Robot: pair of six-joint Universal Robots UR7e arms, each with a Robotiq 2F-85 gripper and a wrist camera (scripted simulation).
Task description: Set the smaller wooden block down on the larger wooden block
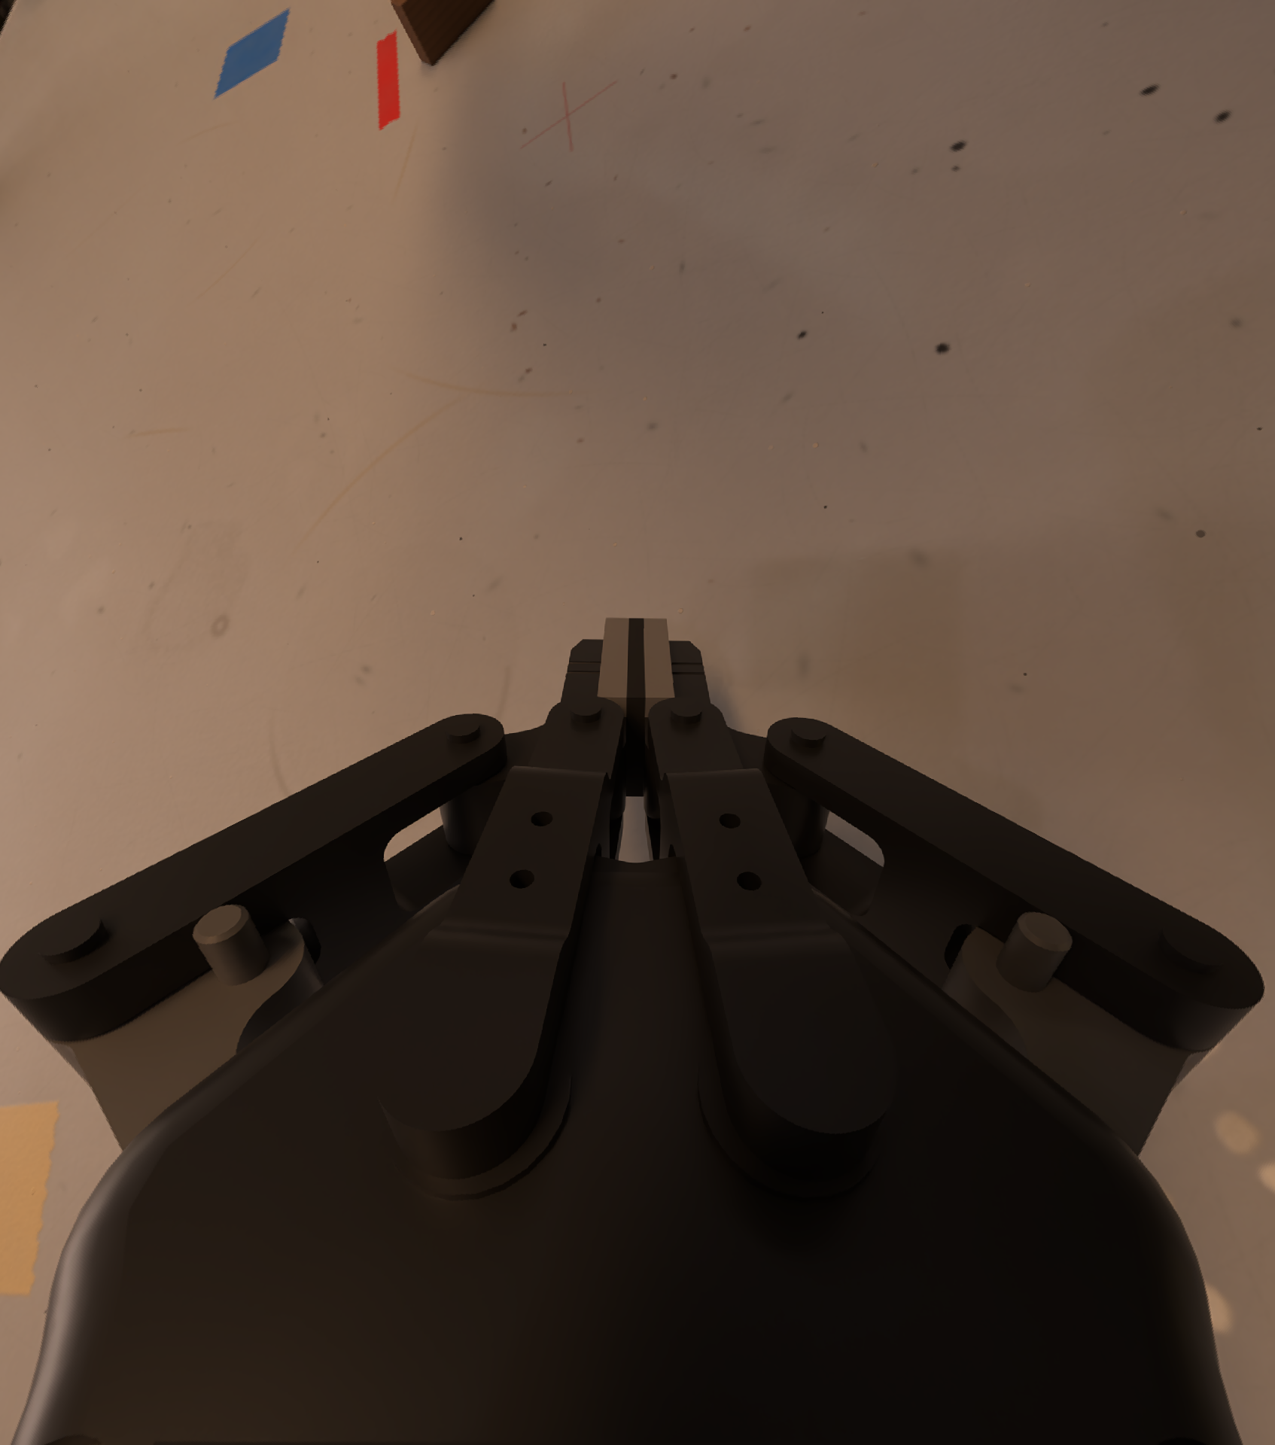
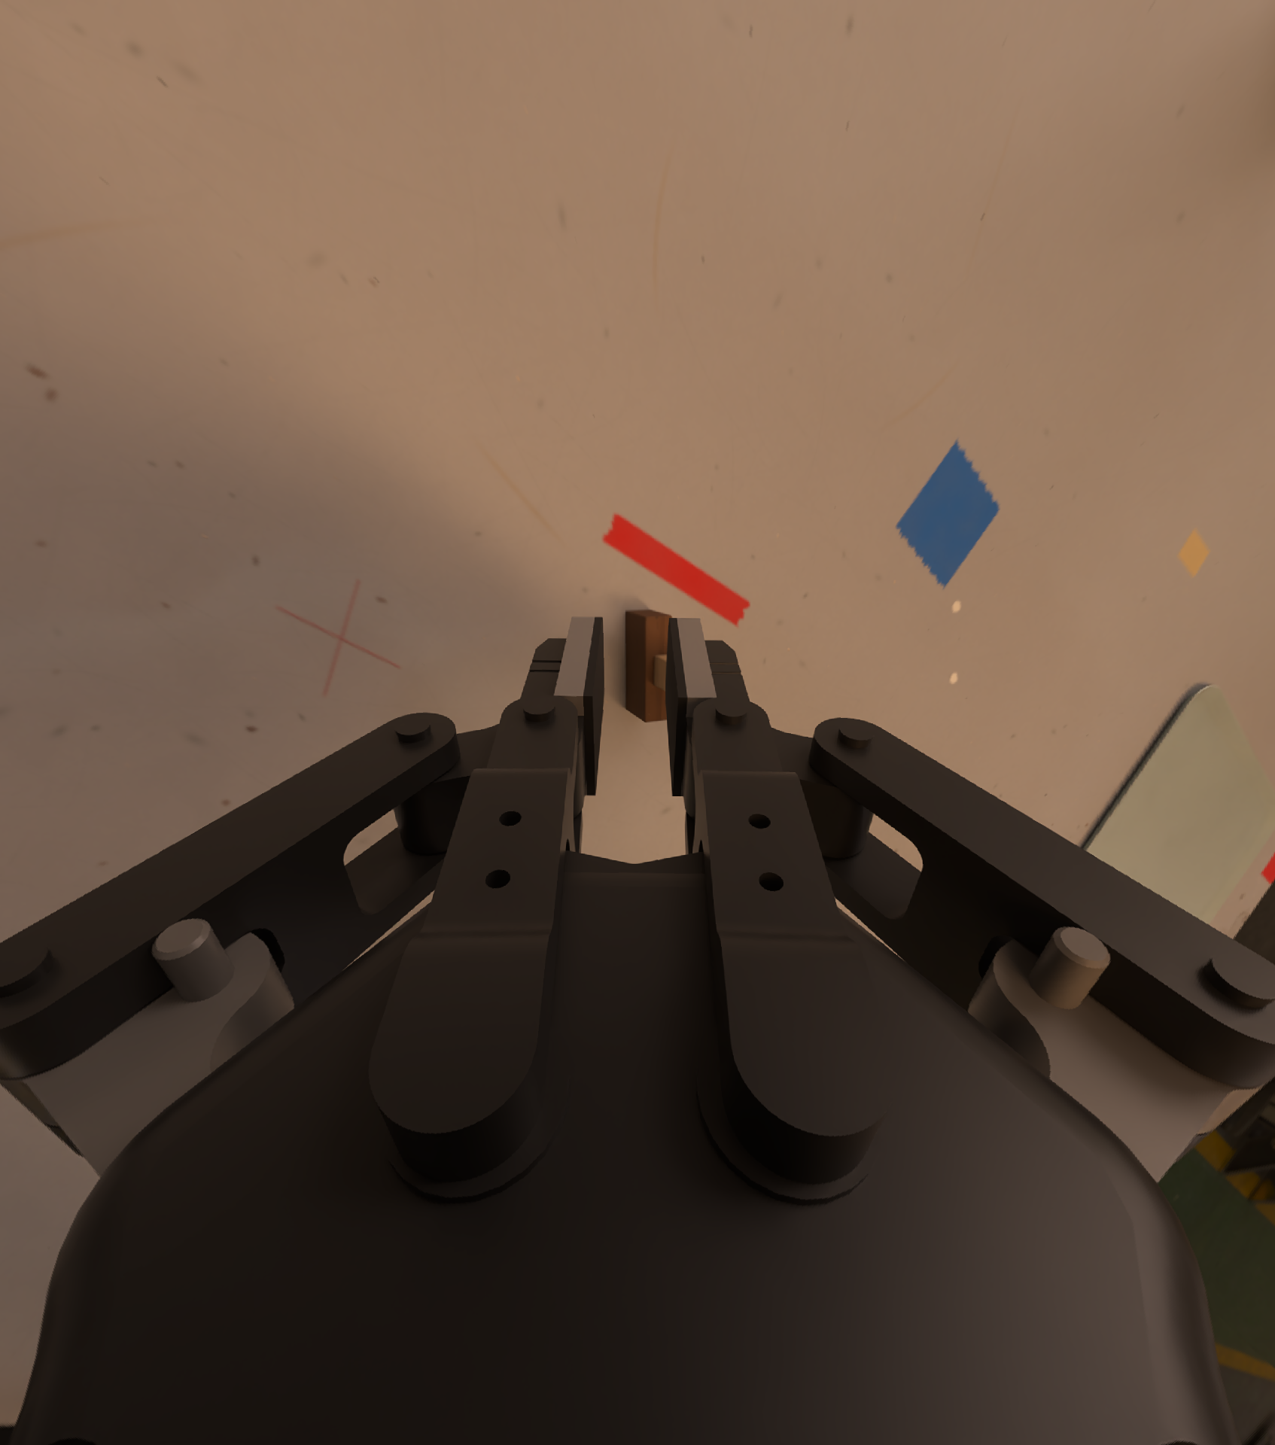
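Right gripper [image 2: 634,653] hangs over the table [image 2: 384,313] with its two fingers apart, holding nothing, and the larger wooden block [image 2: 644,665] sits far below in the gap between them. A tiny pale piece, the smaller wooden block [image 2: 659,667], shows on the big dark block, right by the red tape strip [image 2: 675,569] and not far from the blue tape patch [image 2: 947,512]. Left gripper [image 1: 636,657] is squeezed tight with nothing in it, far from the big block's corner [image 1: 439,23] at the top of its view.

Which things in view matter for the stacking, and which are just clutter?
Job:
larger wooden block
smaller wooden block, pale, against it
right pincer, open above them

Lying about:
red tape
blue tape
orange tape
left pincer, shut, empty
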